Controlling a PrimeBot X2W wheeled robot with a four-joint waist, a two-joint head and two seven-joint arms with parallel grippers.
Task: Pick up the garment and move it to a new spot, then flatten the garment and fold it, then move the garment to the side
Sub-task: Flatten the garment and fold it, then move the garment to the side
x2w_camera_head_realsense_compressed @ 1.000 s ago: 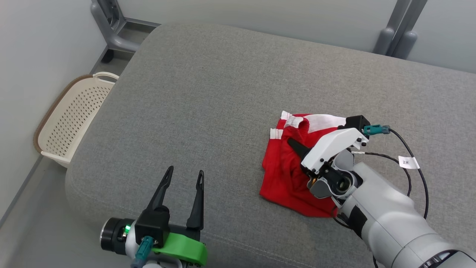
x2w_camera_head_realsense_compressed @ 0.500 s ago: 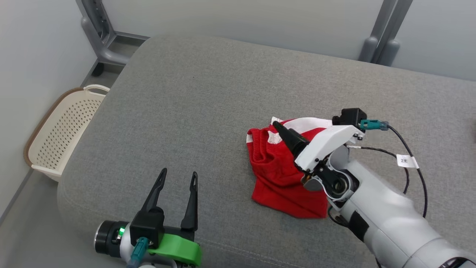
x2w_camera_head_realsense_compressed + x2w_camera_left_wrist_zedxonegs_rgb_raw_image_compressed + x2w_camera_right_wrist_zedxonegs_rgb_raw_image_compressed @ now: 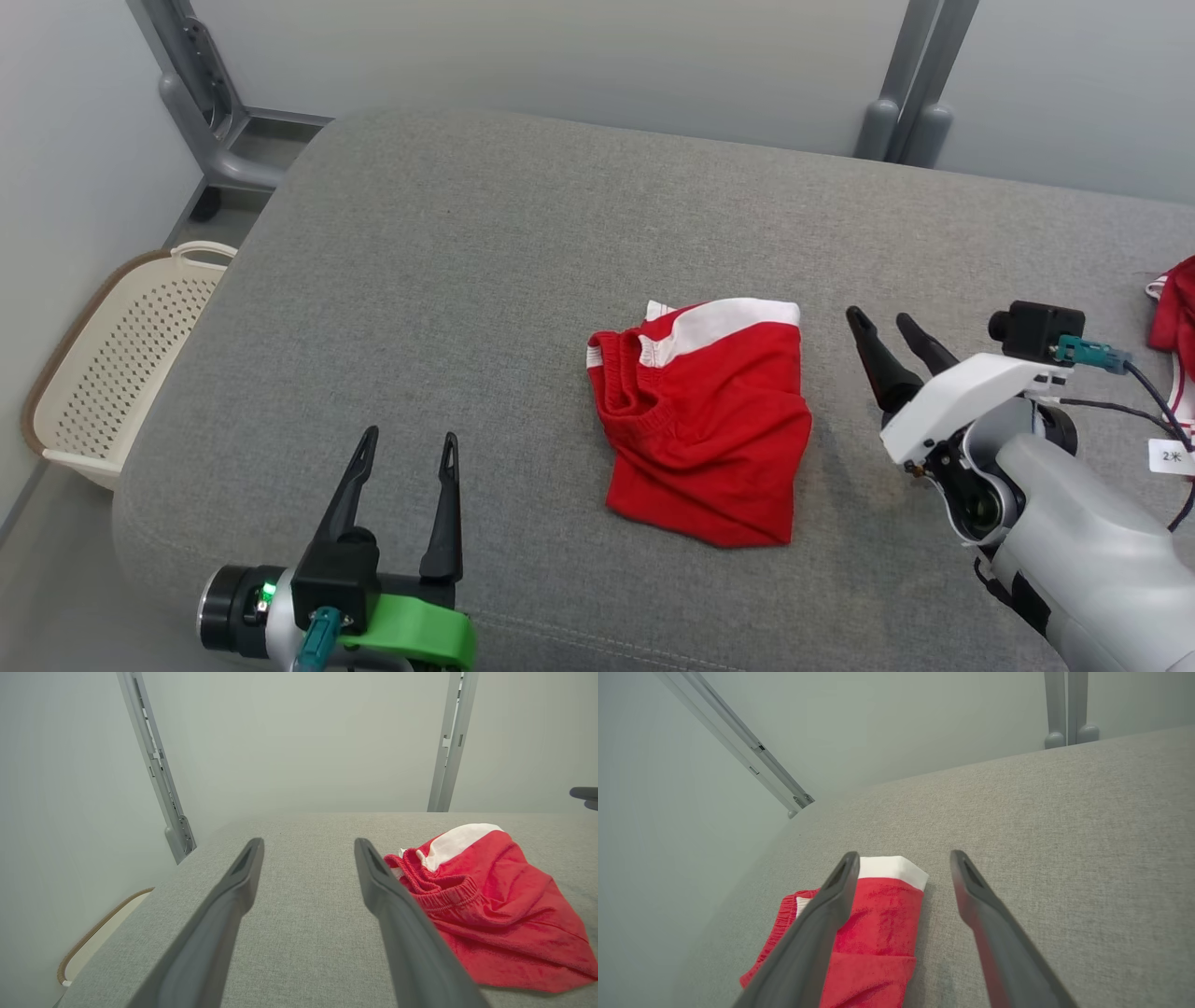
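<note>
Look at the red shorts (image 3: 705,420) in the middle of the gray cushion (image 3: 485,261): bunched up, waistband curled, not flat yet. Find the right claw (image 3: 879,319) just beside them, spread wide and holding nothing. Same for the left claw (image 3: 411,437), near the front edge. Could go wrong by pinching two layers at once and lifting a lump. Could also drag the shorts toward the other red cloth (image 3: 1176,308) at the far right and mix them up.
</note>
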